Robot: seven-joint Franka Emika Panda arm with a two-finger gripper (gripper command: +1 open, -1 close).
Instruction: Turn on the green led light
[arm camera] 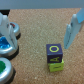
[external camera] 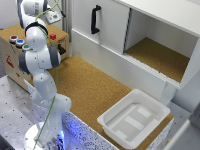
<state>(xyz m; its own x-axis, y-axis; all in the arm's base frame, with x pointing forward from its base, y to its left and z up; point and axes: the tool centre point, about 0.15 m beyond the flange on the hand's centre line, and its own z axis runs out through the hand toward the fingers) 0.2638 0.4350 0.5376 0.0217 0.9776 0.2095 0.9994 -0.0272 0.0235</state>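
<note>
Green light [arm camera: 3, 68] sits at the frame edge in the wrist view, on the cork box top [arm camera: 37, 30], unlit as far as visible. Next in the row, blue button [arm camera: 5, 44], then another button [arm camera: 14, 29] mostly hidden behind a finger. Gripper [arm camera: 39, 31] hovers above, fingers [arm camera: 73, 31] spread wide, holding nothing. Two little blocks [arm camera: 55, 57], purple and yellow, lie nearby, apart from the buttons. White tray [external camera: 134, 118] rests well off on the table.

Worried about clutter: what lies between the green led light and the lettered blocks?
Nothing: in the wrist view, the cork between the green led light and the lettered blocks is bare.
</note>
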